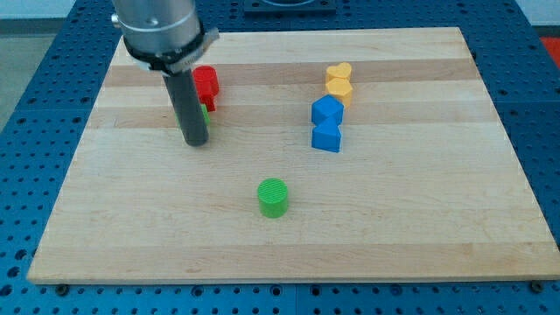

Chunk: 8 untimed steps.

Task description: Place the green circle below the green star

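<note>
A: Green circle [273,197] is sitting alone low on the bench [420,236], well apart from my tip [195,140].

B: Green star?

A: Mostly hiding behind the rod, beside the red block [206,85]. No claw fitted, so its state isn't showing.

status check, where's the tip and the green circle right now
My tip down at upper left, beside the mostly hidden green block under the red block. Green cylinder block alone at lower centre, untouched. Nothing between them.
</note>
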{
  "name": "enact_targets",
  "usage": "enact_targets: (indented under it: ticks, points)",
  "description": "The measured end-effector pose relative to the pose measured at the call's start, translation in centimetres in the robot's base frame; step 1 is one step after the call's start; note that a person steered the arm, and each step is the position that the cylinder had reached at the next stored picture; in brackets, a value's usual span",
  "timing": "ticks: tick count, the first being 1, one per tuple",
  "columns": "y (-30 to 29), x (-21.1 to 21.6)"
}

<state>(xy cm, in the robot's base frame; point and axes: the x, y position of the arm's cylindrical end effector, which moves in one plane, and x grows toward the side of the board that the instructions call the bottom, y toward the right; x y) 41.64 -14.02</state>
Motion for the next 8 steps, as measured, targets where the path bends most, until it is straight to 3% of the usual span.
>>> enact_targets:
  ticks: [1,4,5,6,7,8]
  points:
    - [-0.2,-0.4]
    - [2.8,13.9]
    - [7.8,16.0]
    - [16.0,15.7]
    - [16.5,13.5]
    - [9.3,10.7]
